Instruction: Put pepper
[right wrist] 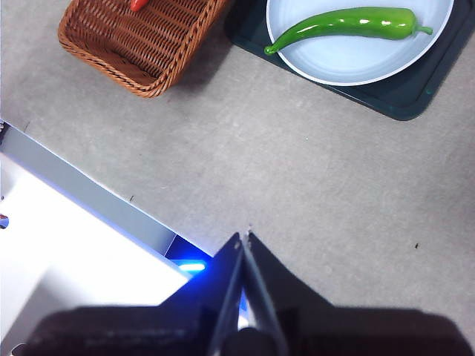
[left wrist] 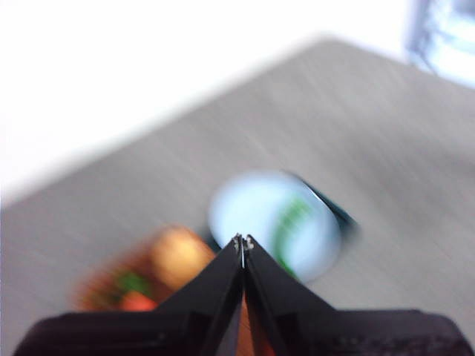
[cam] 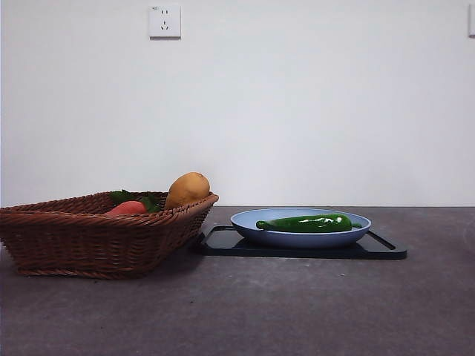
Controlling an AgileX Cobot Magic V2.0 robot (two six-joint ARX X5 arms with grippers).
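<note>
Laboratory test setting: bare white wall [cam: 297, 111] with one socket [cam: 165, 21], plain grey tabletop [cam: 260, 304], staged props.

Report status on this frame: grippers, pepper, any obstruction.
Left gripper shut, empty, high above the scene. Right gripper shut, empty, over bare table. Pepper lies on the blue plate. Nothing covers it.

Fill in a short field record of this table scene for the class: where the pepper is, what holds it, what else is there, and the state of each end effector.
pepper: green pepper lying in the plate
plate: pale blue plate on a black tray
basket: wicker basket beside the tray, holding a yellow-brown potato-like item and an orange-red item with green leaves
left end effector: shut, holding nothing, above the scene
right end effector: shut, holding nothing, over bare table
</note>
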